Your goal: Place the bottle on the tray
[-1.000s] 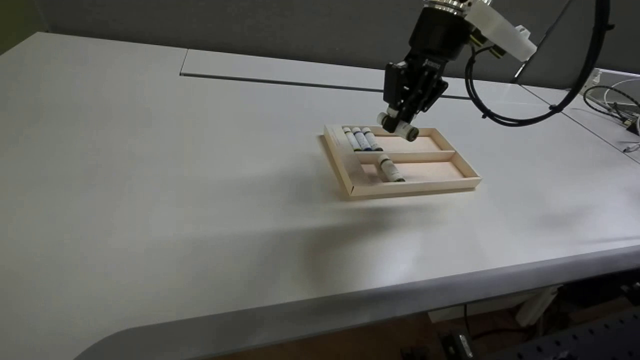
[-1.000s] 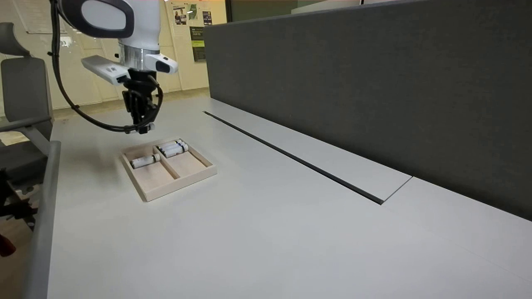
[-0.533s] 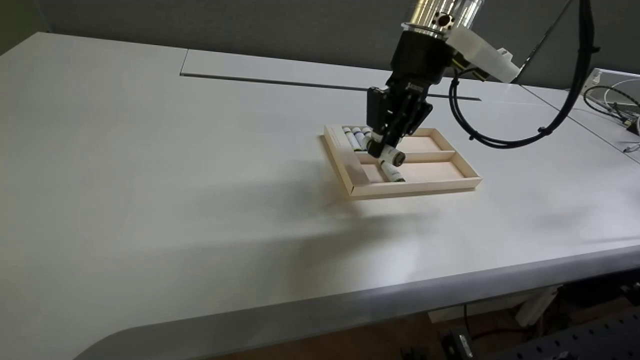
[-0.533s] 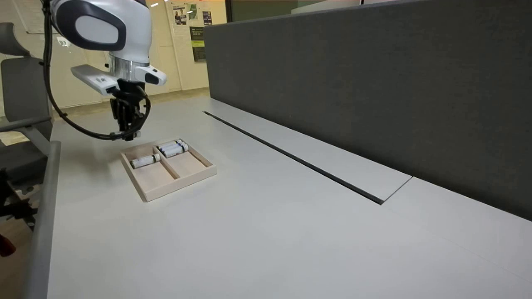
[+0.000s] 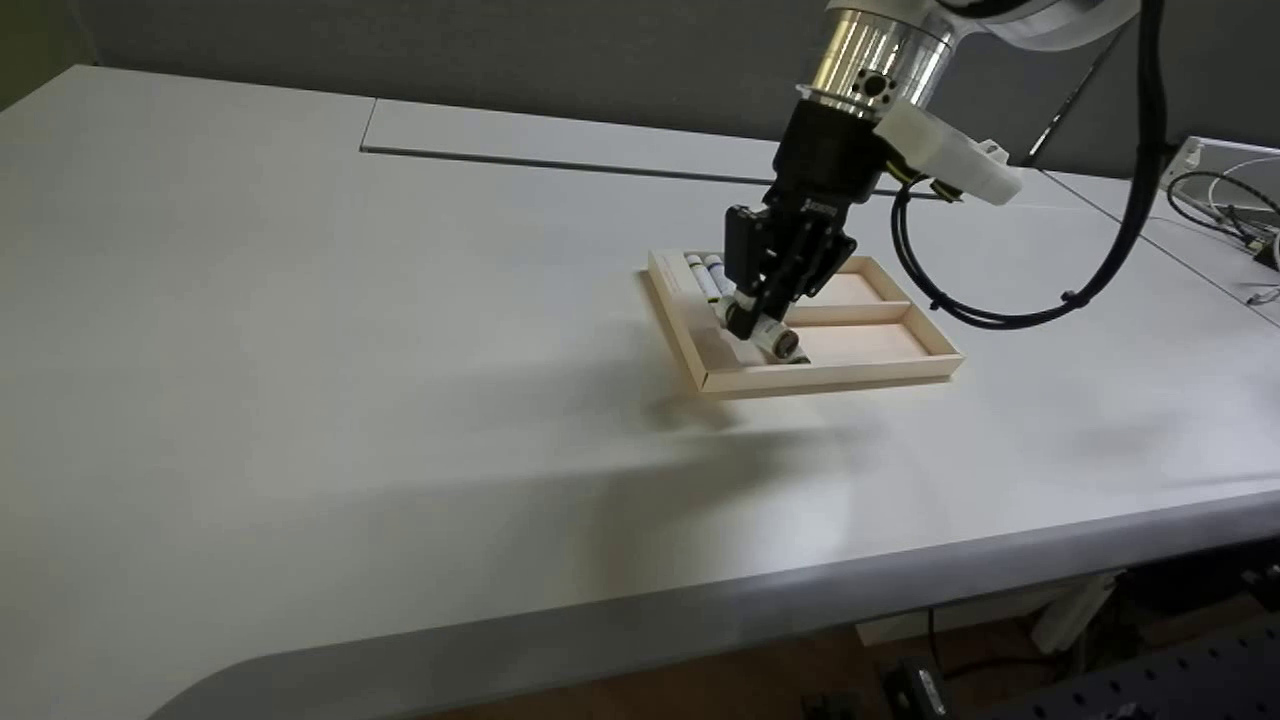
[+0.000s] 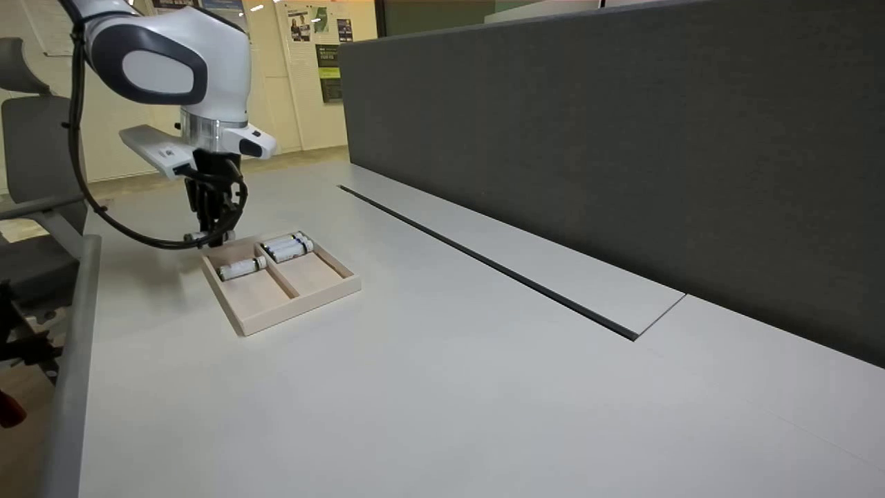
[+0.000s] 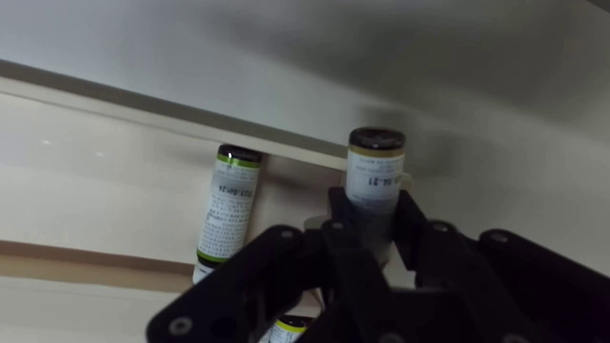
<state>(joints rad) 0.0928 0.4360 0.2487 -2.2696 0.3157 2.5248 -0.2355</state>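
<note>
At ten o'clock of the tray (image 6: 302, 309), by an exterior view: one bottle (image 7: 374, 183), raised, pinched crosswise by the fingers (image 7: 411, 226), presumably for laying flat beside the resting vial (image 7: 228, 209), at the bottle's nine o'clock in the wrist view. Rim (image 7: 290, 151): behind the bottle, may snag it. Compartment (image 7: 128, 186): slim gap at the vial's three o'clock, wider room at nine.

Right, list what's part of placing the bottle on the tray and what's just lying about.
For the job:
hand
held bottle
tray

Just around:
other bottles, lying in the tray
office chair
grey partition
wall posters
</note>
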